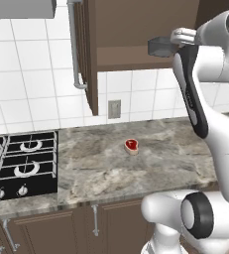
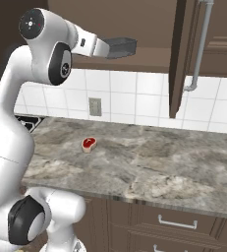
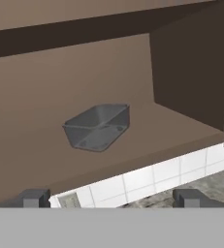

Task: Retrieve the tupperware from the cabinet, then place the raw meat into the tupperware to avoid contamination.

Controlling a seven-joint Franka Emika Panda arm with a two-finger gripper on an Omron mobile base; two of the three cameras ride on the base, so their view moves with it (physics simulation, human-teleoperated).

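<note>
Hand view gives me the clearest look: the tupperware (image 3: pixel 98 127) sits on the bottom shelf of the cabinet (image 3: pixel 45 72), a dark grey shallow container resting flat, well back from the shelf's front edge and standing by itself. My end effector (image 3: pixel 111 197) is aimed at it from just outside the cabinet, with the two fingertips (image 3: pixel 33 197) spread wide and nothing between them, so it is released. The tupperware lies ahead of the fingers and apart from them.

From the left base view I see the cabinet (image 1: pixel 136 30) with its door (image 1: pixel 88 54) swung open and edge-on, the long silver bar handle (image 1: pixel 75 44) running down it. My end effector (image 1: pixel 160 47) is raised to the level of the cabinet's shelf, at its front edge. I cannot make out the tupperware from here.

Below the cabinet, the raw meat (image 1: pixel 131 146) lies on the marble surface (image 1: pixel 150 168), a small red piece with a pale rim, out in the open with nothing touching it. A wall outlet (image 1: pixel 114 108) sits on the white tiles under the cabinet, just above and behind the meat. A black stove (image 1: pixel 22 166) is set into the surface, well apart from the cabinet to its lower left.

In the right base view the raw meat (image 2: pixel 89 143) again lies below the cabinet (image 2: pixel 134 19), and my end effector (image 2: pixel 121 47) reaches toward the shelf.
</note>
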